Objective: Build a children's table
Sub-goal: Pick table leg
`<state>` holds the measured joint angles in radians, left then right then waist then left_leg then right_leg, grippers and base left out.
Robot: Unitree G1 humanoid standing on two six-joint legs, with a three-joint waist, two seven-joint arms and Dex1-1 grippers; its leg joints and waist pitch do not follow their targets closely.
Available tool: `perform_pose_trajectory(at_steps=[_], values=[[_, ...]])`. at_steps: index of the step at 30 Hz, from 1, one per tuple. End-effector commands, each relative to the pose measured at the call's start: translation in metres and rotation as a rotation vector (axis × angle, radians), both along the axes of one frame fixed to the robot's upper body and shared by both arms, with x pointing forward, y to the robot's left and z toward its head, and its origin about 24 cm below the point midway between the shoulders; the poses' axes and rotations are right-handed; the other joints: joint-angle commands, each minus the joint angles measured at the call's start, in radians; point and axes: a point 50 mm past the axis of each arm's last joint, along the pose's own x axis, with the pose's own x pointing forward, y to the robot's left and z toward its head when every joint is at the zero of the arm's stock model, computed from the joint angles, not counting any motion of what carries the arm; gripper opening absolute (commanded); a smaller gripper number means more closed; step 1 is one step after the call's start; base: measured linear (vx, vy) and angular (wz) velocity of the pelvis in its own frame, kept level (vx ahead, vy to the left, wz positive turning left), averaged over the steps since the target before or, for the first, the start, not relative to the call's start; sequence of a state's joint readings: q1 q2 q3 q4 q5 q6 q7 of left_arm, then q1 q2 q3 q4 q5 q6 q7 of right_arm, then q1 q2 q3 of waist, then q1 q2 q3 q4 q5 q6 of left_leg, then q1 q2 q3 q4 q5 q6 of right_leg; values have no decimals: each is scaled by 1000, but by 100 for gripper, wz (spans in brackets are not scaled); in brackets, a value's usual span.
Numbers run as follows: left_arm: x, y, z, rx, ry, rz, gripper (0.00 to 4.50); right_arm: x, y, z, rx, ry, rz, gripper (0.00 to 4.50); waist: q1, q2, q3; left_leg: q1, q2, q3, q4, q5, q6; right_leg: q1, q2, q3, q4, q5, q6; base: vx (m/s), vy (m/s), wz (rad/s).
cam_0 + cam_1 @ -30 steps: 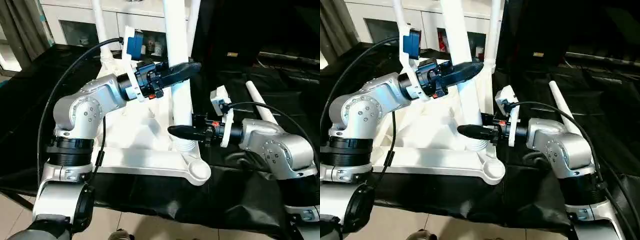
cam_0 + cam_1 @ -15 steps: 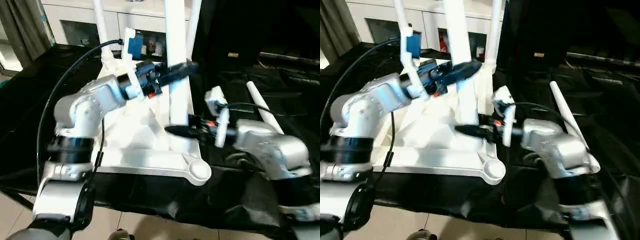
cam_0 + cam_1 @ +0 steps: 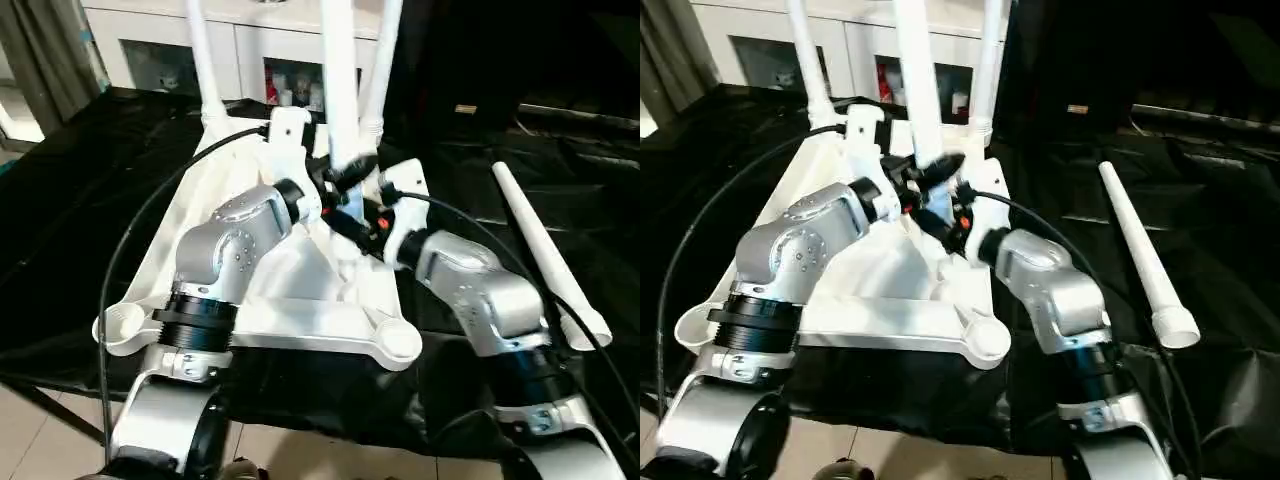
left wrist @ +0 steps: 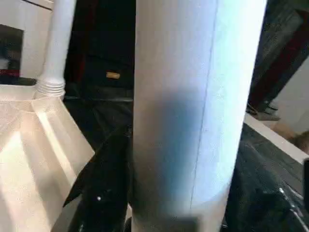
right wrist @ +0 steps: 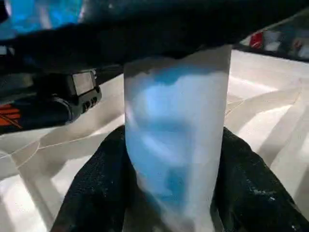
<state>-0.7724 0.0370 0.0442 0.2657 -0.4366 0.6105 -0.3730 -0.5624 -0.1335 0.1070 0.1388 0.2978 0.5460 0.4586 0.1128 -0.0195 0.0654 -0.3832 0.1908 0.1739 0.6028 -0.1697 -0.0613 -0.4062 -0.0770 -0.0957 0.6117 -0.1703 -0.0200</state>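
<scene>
The upside-down tabletop [image 3: 300,320] is lying on black cloth [image 3: 60,200]. Both the left gripper [image 3: 345,180] and right gripper [image 3: 345,225] are pinching one upright leg [image 3: 338,90], likely steadying it. Another leg [image 3: 545,250] is lying beside it, waiting.

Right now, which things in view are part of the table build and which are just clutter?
Job:
- tabletop, upside down
- leg held upright by both tools
- two legs standing in far sockets
- loose leg lying on the black cloth

Lying about:
- white cabinet
- black cloth
</scene>
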Motion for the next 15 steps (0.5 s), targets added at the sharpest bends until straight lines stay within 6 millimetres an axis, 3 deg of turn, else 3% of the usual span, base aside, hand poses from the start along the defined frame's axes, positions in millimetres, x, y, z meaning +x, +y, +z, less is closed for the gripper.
perform_pose_trajectory(at_steps=[1, 6, 11, 12, 15], values=[[6, 11, 3, 8, -7, 72, 217, 5, -5, 10, 7, -47, -30, 196, 0, 0, -81, 17, 36, -13, -70, -164, -15, 62, -73, 57, -71, -197, -138, 0, 0, 0], [8, 14, 6, 4, -18, 96, 196, 6, -7, 11, 2, -53, -59, 196, 0, 4, -83, 17, 37, -13, -69, -148, -12, 63, -72, 57, -65, -143, -154, 0, 0, 0], [7, 12, 7, 8, -30, 54, 195, 7, -8, 11, 9, -60, -63, 196, -1, 3, -82, 18, 36, -12, -70, -163, -12, 62, -73, 58, -68, -163, -153, 0, 0, 0], [6, 12, 7, 9, -32, 47, 195, 6, -8, 11, 18, -58, -55, 252, -1, 4, -82, 18, 37, -13, -70, -165, -13, 62, -73, 57, -69, -168, -152, 0, 0, 0], [5, 12, 10, 13, -51, -4, 195, 5, -10, 14, 69, -39, -9, 266, 0, 3, -82, 19, 37, -13, -71, -173, -9, 62, -74, 57, -69, -177, -146, 0, 0, 0]])
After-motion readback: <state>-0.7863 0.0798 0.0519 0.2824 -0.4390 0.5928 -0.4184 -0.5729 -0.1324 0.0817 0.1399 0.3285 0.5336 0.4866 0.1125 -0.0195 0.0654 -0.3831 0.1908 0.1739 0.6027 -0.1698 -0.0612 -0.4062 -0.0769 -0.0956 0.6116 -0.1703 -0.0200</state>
